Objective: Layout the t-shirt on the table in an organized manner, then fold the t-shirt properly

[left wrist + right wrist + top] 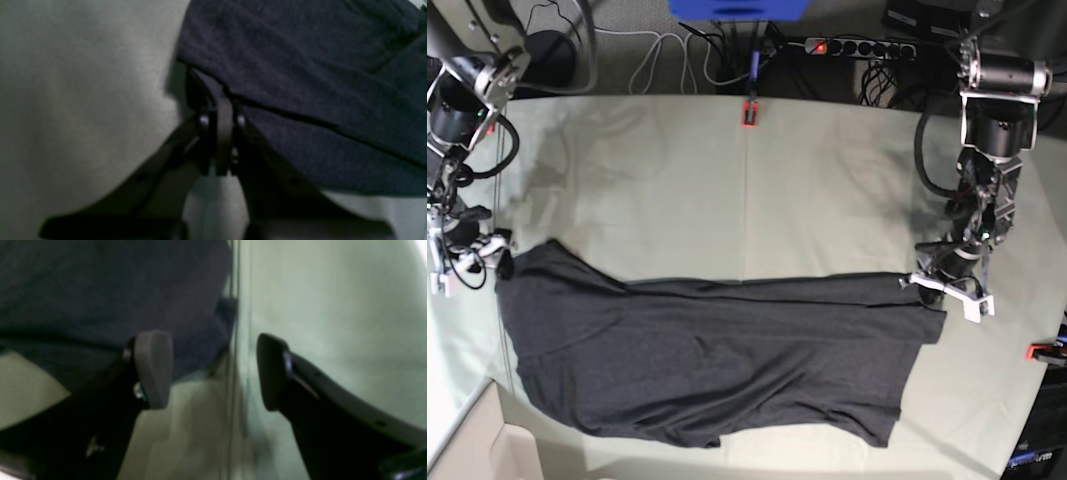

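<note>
The dark charcoal t-shirt lies spread wide across the near half of the table, with creases and an uneven lower edge. At its upper right corner my left gripper is down on the cloth. In the left wrist view this gripper is shut on a fold of the t-shirt at its edge. My right gripper hangs at the shirt's upper left corner. In the right wrist view it is open, with one pad over the t-shirt and the other over bare table.
Red-orange clamps sit at the far edge and the right edge. A seam runs down the table cloth. A power strip and cables lie beyond the far edge. The table's front left corner is close to the shirt.
</note>
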`<act>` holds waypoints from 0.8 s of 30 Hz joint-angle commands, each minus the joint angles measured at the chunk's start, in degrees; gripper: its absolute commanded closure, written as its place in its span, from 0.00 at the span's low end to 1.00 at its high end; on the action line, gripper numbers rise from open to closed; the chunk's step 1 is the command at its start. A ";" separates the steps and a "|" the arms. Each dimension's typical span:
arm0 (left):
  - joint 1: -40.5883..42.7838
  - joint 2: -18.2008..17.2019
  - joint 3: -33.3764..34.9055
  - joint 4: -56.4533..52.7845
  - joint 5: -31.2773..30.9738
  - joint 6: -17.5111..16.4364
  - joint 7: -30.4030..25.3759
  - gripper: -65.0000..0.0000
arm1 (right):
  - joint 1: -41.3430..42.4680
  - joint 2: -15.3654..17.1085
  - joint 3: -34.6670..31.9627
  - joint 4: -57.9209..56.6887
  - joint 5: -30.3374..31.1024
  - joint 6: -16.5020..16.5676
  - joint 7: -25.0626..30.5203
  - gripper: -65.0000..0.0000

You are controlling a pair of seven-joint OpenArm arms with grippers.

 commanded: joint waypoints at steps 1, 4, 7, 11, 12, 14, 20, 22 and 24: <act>-1.32 -0.79 -0.24 0.70 -0.41 -0.22 -1.31 1.00 | 1.80 1.01 0.01 0.69 1.09 0.23 1.68 0.38; -1.23 -0.88 -0.24 0.70 -0.32 -0.22 -1.31 1.00 | 1.80 0.75 0.01 0.60 1.09 0.23 1.68 0.41; -1.23 -0.88 -0.24 0.70 -0.23 -0.22 -1.31 1.00 | 1.89 -0.39 -0.08 0.60 1.09 0.23 1.68 0.55; -1.23 -0.88 -0.24 0.70 -0.06 -0.22 -1.31 1.00 | 2.06 -0.66 -0.08 0.95 1.09 0.23 1.68 1.00; -1.23 -0.88 -0.24 0.70 -0.06 -0.22 -1.31 1.00 | 2.06 -0.66 -0.08 0.95 1.09 0.23 1.68 1.00; -1.23 -0.88 -0.24 0.70 -0.06 -0.22 -1.31 1.00 | 2.50 -0.57 -0.08 1.04 1.18 0.23 1.68 1.00; -1.23 -0.88 -0.24 0.70 0.12 -0.22 -1.31 1.00 | 4.43 -0.83 0.01 7.72 1.26 0.23 1.42 1.00; -1.23 -0.88 -0.24 0.70 0.12 -0.22 -1.31 1.00 | 5.75 -1.97 -0.08 10.36 1.09 0.23 1.24 1.00; -1.23 -0.88 -0.24 0.70 0.12 -0.22 -1.31 1.00 | 7.78 -2.33 -0.08 10.97 1.00 0.23 1.24 1.00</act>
